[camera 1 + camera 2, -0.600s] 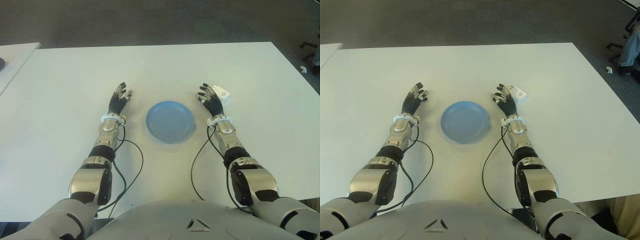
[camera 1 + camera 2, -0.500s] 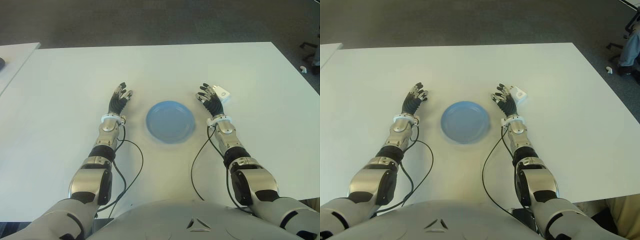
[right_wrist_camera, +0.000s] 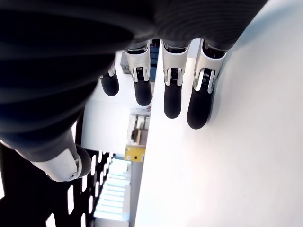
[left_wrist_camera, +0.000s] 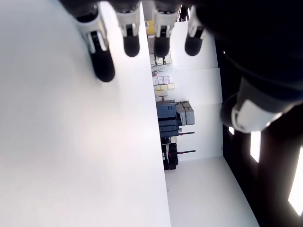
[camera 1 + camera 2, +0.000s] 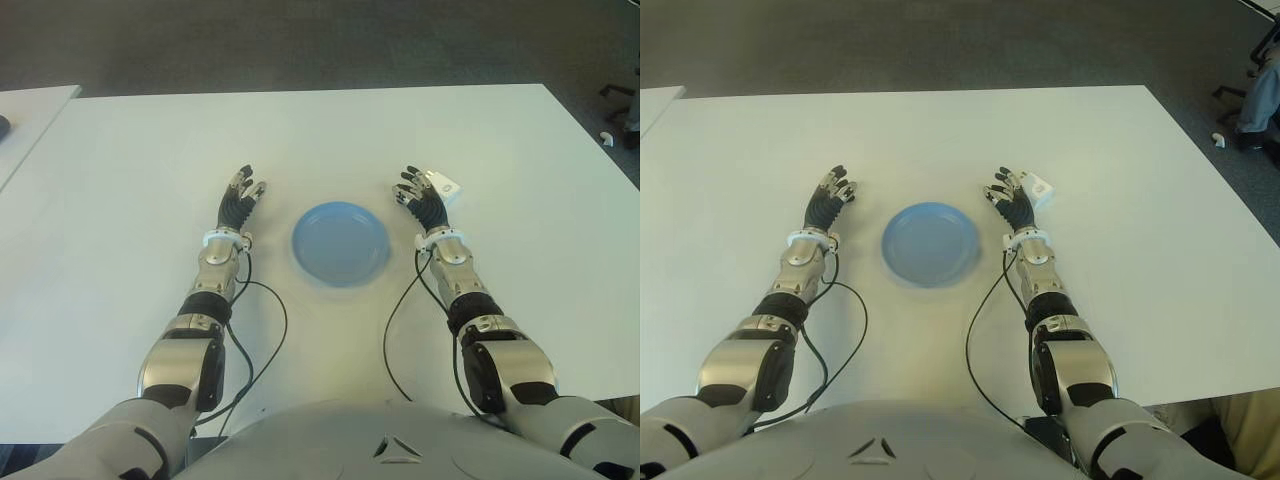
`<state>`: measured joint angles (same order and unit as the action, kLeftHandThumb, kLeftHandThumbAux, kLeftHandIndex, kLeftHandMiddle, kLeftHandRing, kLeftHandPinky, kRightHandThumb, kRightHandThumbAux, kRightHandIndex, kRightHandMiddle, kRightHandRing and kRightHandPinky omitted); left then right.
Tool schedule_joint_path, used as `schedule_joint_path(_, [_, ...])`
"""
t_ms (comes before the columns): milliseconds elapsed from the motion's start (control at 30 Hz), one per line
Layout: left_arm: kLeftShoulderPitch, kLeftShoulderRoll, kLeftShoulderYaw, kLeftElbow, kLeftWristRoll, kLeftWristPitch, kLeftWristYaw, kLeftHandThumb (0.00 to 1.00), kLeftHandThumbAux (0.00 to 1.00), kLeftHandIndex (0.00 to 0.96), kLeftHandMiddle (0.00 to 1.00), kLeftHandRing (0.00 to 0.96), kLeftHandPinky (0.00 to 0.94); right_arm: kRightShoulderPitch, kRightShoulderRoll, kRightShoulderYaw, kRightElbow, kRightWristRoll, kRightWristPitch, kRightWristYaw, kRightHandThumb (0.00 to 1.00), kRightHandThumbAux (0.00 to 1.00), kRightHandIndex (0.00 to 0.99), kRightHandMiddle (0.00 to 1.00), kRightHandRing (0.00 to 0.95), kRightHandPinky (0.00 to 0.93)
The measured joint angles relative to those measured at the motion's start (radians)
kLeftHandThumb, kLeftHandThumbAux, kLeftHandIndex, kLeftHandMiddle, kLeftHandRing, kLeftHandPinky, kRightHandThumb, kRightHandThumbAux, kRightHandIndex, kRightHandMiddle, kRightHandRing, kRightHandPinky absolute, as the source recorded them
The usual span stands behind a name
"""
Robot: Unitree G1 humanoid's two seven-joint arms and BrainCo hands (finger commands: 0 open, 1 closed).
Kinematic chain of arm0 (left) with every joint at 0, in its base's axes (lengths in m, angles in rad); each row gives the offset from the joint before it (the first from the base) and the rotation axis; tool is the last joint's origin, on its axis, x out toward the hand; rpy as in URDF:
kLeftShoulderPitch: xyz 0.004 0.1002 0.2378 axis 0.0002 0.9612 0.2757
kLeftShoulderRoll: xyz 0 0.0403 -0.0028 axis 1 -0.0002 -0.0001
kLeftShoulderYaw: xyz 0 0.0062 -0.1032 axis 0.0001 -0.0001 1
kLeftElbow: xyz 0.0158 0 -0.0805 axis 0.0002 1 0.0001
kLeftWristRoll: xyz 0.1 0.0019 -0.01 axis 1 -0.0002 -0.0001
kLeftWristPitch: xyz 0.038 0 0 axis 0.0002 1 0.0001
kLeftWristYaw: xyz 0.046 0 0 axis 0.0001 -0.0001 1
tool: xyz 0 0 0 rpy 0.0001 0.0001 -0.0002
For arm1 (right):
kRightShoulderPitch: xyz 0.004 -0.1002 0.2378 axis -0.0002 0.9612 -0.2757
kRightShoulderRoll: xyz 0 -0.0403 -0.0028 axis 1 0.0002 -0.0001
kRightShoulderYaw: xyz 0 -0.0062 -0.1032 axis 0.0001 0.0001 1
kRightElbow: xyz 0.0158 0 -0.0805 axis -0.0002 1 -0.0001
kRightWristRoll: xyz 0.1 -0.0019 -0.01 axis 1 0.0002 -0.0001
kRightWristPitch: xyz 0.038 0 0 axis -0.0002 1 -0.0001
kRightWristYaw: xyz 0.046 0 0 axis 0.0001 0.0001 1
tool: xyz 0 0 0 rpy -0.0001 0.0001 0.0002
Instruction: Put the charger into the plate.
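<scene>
Charger (image 5: 444,186) position is what the coming reach depends on: the small white block lies on the white table (image 5: 520,150) just beside the right hand's fingers, on their right, so close that the outer fingertips show right against it in both eye views, though actual contact cannot be confirmed. Its long axis appears to run diagonally, from far-left to near-right, and one face carries a small round mark. The right hand is plainly the nearer one; the left hand (image 5: 240,200) shows on the other side of the blue plate (image 5: 340,243), well apart from the charger. Both hands have their fingers (image 3: 172,90) extended and spread with nothing between them; the right wrist view shows four straight fingers over bare tabletop and no charger in the palm, and the left wrist view shows the same for the left fingers (image 4: 131,33). The plate sits between the two hands, nearer the front edge than the charger is, and holds nothing. Judging from this layout, the pickup has not begun: the right hand would need to move a little outward to bring the fingers around the block, then carry it inward and back toward the plate.
</scene>
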<state>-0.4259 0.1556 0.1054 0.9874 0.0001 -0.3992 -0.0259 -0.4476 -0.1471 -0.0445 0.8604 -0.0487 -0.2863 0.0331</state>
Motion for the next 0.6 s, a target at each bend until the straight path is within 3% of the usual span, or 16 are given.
schedule_joint_path(200, [0.0, -0.006, 0.003, 0.008, 0.0, -0.013, 0.01, 0.227, 0.567, 0.0, 0.0, 0.0, 0.011, 0.033, -0.004, 0.025, -0.078, -0.051, 0.025, -0.054, 0.615, 0.623, 0.015, 0.133, 0.167, 0.226])
schedule_joint_path(600, [-0.003, -0.01, 0.007, 0.02, 0.0, -0.023, 0.014, 0.22, 0.548, 0.0, 0.0, 0.0, 0.012, 0.051, -0.054, 0.065, -0.007, -0.181, -0.146, -0.232, 0.552, 0.602, 0.013, 0.14, 0.168, 0.209])
